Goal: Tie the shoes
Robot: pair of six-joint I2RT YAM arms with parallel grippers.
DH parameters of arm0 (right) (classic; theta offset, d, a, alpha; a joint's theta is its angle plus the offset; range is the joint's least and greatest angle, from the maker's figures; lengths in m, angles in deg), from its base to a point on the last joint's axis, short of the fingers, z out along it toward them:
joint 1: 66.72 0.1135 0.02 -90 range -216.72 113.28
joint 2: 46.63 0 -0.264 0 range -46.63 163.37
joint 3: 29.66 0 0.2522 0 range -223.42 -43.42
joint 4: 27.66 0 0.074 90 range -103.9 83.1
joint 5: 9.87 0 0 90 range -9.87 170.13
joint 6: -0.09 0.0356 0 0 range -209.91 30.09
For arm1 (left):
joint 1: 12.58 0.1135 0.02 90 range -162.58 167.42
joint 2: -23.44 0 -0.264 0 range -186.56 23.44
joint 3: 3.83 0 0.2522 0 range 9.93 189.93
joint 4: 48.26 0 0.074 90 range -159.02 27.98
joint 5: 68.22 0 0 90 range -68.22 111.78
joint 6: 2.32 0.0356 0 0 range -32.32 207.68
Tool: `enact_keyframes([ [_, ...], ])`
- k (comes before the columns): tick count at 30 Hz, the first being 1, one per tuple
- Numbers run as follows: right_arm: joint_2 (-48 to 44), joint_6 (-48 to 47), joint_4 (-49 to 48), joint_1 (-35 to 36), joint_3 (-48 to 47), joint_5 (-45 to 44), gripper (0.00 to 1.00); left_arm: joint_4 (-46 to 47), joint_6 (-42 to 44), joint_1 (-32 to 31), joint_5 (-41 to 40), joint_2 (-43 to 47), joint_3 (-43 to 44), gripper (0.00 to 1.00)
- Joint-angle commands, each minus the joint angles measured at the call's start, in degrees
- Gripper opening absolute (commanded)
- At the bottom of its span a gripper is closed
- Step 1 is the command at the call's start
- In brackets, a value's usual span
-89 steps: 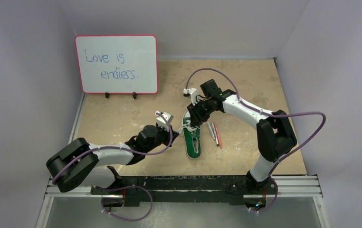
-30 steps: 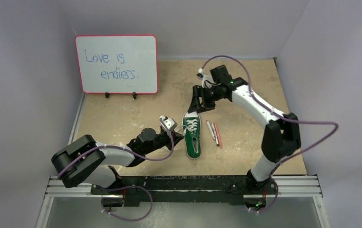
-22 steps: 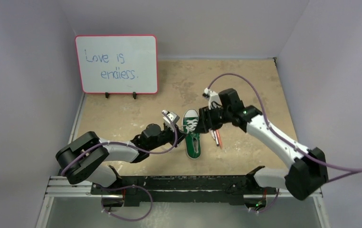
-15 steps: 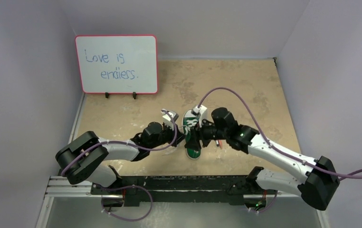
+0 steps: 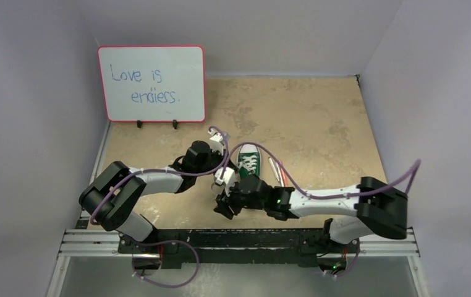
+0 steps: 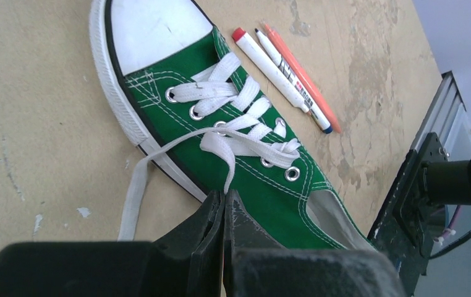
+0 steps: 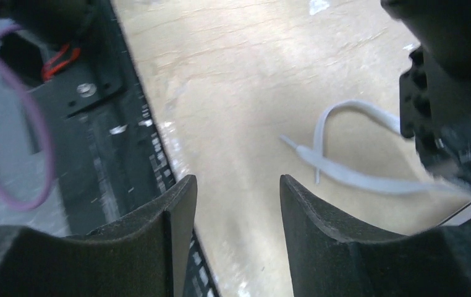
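Note:
The green sneaker (image 5: pixel 249 162) lies mid-table with its white toe cap pointing away from me; its heel half is hidden under my right arm. In the left wrist view the shoe (image 6: pixel 245 148) is unknotted. My left gripper (image 6: pixel 225 197) is shut on one white lace (image 6: pixel 228 162) at the shoe's left side; in the top view it (image 5: pixel 220 164) sits just left of the shoe. The other lace end (image 6: pixel 131 198) trails on the table. My right gripper (image 5: pixel 223 209) is open and empty, low over the table near the front left of the shoe. Its view shows a loose lace (image 7: pixel 344 176) ahead of the fingers (image 7: pixel 180 213).
Three pens, one white with a red cap (image 6: pixel 279 69), one white with a dark cap and one orange (image 6: pixel 304 74), lie right of the shoe (image 5: pixel 277 171). A whiteboard (image 5: pixel 151 83) stands at the back left. The black front rail (image 7: pixel 97 93) is close to my right gripper.
My right arm has swung from the far side of the shoe round to its near left side. My left gripper has barely moved, shut on the lace.

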Motion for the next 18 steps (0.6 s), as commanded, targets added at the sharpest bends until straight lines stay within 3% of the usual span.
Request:
enact_keyframes([
  [1,8.0,-4.6,-11.4,3.4,-4.5,-14.4,0.54,-3.7,1.7,1.0,4.6,-2.5,4.3,0.0],
  [12,23.5,-5.5,-17.3,5.5,-12.8,-34.5,0.54,-11.0,6.0,2.3,6.8,-0.5,6.8,0.0],
  [18,27.8,-5.1,-17.3,5.4,-14.6,-37.1,0.52,-10.8,5.1,3.3,7.5,0.0,7.2,0.0],
])
